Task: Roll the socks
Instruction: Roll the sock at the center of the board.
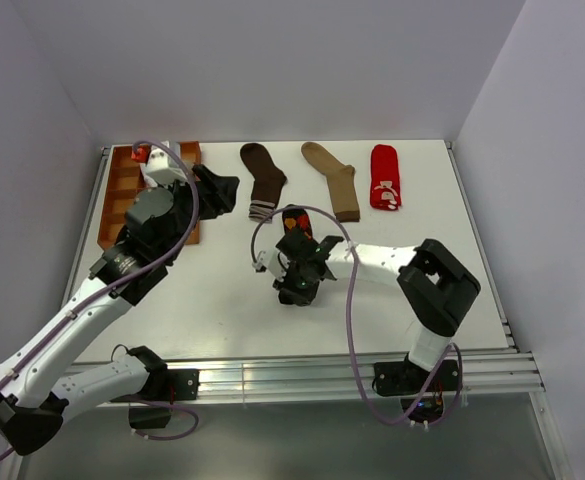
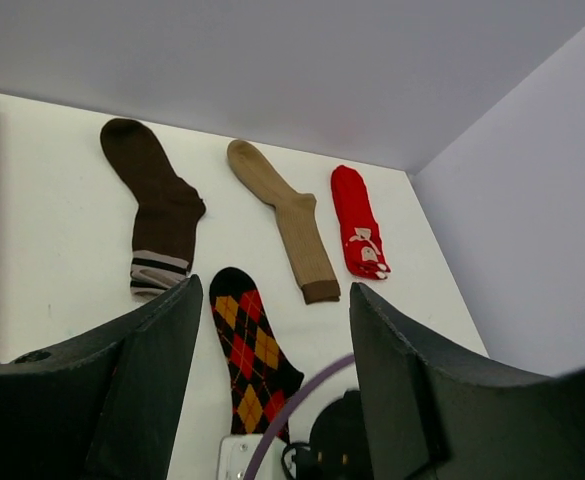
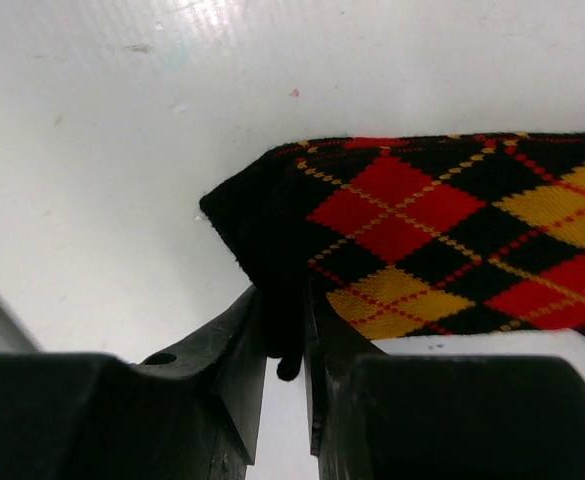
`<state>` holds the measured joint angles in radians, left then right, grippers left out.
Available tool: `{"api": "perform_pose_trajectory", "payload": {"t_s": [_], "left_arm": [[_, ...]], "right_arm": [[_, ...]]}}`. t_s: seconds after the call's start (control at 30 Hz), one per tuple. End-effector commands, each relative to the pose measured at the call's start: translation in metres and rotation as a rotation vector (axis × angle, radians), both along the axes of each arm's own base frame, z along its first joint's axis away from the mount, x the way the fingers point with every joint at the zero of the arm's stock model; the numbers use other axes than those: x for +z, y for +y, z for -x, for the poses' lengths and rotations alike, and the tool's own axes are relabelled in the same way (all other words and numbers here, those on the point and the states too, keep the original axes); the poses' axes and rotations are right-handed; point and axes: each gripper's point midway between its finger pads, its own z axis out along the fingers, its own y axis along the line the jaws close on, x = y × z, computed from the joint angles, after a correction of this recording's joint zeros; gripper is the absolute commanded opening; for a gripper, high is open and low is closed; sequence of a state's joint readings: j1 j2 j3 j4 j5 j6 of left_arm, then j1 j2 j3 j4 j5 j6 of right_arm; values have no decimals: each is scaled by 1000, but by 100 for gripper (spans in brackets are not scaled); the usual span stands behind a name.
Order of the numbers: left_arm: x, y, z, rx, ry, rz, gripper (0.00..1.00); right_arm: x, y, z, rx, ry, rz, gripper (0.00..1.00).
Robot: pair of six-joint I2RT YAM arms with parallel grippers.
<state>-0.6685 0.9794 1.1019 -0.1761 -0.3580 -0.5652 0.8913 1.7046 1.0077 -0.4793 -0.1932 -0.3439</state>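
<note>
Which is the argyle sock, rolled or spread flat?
Spread flat: the argyle sock lies full-length, only its black edge pinched by the right gripper.

Four socks point(image 2: 162, 215) beyond wide-apart fingers point(image 2: 147, 390) (argyle point(image 2: 252, 355) nearest)

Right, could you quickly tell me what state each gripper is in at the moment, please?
Left gripper: open, holding nothing.
Right gripper: closed on the black end of the argyle sock.
</note>
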Motion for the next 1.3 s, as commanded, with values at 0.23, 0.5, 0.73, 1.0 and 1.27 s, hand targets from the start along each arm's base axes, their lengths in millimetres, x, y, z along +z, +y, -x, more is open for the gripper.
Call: {"api": "perform_pose_trajectory", "payload": {"t_s": [0.23, 0.5, 0.73, 1.0, 1.27], "left_arm": [[-20, -30, 14, -186, -105, 52, 57], [-112, -55, 31, -358, -50, -9, 46], [-190, -94, 59, -550, 14, -80, 45], [-222, -132, 75, -667, 53, -66, 50], [-262, -155, 80, -713, 120, -92, 50]], "right_arm": [[30, -11, 25, 44, 589, -206, 26], [29, -20, 12, -2, 780, -249, 27], [21, -26, 6, -74, 904, -231, 27], [10, -29, 0, -133, 923, -187, 27], [3, -33, -5, -181, 941, -156, 27]]}}
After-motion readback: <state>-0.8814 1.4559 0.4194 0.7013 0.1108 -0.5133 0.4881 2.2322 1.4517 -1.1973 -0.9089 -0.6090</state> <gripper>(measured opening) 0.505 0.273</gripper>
